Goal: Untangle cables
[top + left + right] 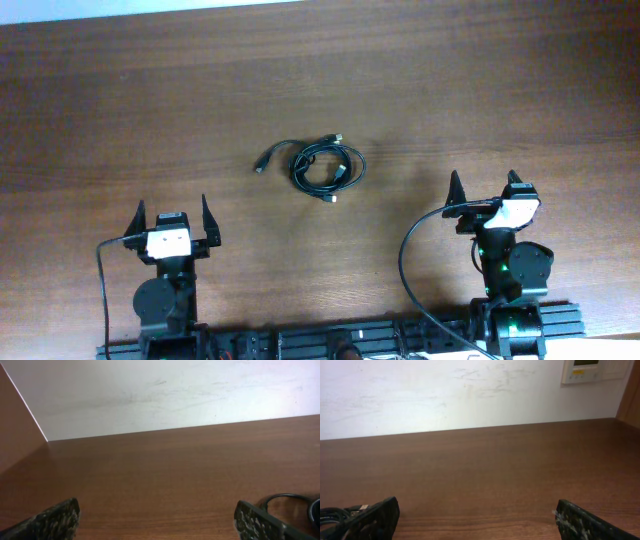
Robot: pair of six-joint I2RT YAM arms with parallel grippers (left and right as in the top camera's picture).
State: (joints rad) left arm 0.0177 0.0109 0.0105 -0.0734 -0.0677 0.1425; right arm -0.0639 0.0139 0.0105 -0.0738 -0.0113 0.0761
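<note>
Overhead, the cables (325, 168) lay coiled together on the surface (120, 100). The left end effector (172, 206) and right end effector (486, 188) stood wide and empty, well apart from them.

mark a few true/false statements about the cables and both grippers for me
1. The cables lie coiled on the table, between the two arms. True.
2. The left gripper is shut on a cable. False: it is open, holds nothing and is well short of the coil.
3. The right gripper is open. True.
4. The cables lie at the table's edge. False: they are near its middle.
5. One plug end sticks out of the coil on the left arm's side. True.
</note>
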